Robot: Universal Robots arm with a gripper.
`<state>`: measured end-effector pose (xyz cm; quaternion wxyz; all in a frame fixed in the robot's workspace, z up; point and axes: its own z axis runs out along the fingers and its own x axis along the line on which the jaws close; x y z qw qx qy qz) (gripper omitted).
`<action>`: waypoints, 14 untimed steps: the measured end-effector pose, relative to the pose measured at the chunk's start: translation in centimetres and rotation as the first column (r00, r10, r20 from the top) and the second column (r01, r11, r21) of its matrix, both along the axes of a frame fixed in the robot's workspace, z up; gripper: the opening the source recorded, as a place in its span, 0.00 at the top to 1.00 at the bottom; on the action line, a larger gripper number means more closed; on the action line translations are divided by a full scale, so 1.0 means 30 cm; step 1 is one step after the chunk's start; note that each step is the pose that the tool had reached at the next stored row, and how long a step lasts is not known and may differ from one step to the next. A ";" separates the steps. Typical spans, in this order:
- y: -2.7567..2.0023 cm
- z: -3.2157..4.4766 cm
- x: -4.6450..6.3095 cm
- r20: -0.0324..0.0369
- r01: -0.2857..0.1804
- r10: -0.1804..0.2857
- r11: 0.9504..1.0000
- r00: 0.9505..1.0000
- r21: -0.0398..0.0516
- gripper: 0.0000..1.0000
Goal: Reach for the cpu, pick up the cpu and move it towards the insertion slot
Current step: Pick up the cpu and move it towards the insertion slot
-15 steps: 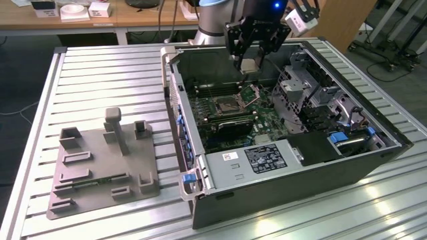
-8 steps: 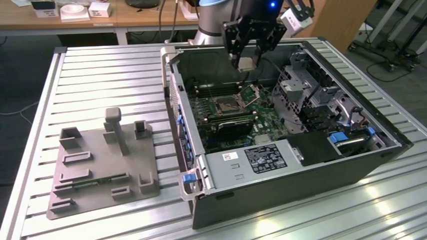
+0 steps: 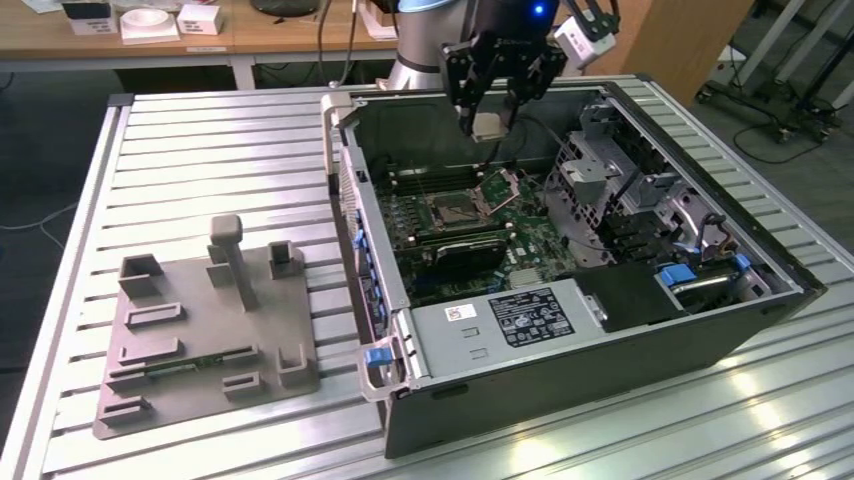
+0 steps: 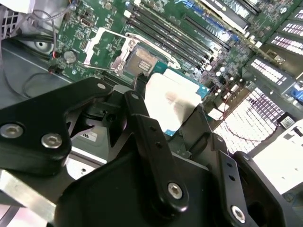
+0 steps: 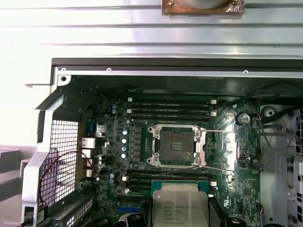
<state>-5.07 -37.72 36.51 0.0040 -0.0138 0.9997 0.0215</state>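
Exterior view, top centre of frame: the gripper point(image 3: 490, 122) hangs above the open computer case point(image 3: 574, 330), its black fingers clenched on the cpu point(image 3: 489, 125), a small pale square held clear of the board.

The insertion slot point(image 3: 454, 208) sits lower in the frame, left of centre inside the case, dark square with a shiny frame; its hinged metal flap point(image 3: 503, 186) stands raised just to the exterior view's right of it. The cpu is above the slot in the picture and apart from it, not touching the green circuit board point(image 3: 467, 250).

Second wrist view: the silvery-white top of the cpu point(image 4: 173, 101) lies mid-frame, pinched between the black fingers point(image 4: 142, 123). The slot point(image 4: 139, 61) shows beyond it toward the upper middle of the frame, uncovered.

First wrist view: the cpu point(image 5: 180, 205) is at the bottom centre edge, metal top facing the camera. The slot point(image 5: 176, 145) is at frame centre, open, with long dark memory slots point(image 5: 170, 109) running above and below it.

Exterior view, lower left: a grey plastic tray point(image 3: 214, 330) rests on the ribbed metal table point(image 3: 200, 150), well apart from the case.
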 end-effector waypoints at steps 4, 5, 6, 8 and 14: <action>0.000 -0.003 0.000 0.000 -0.002 0.002 1.000 1.000 0.001 0.46; 0.000 -0.003 0.000 0.000 -0.003 0.003 1.000 1.000 0.001 0.46; 0.000 -0.004 0.000 0.000 -0.003 0.003 1.000 1.000 0.002 0.46; 0.000 -0.005 0.000 0.000 -0.004 0.004 1.000 1.000 0.003 0.46; 0.000 -0.005 -0.001 0.000 -0.005 0.005 1.000 1.000 0.003 0.46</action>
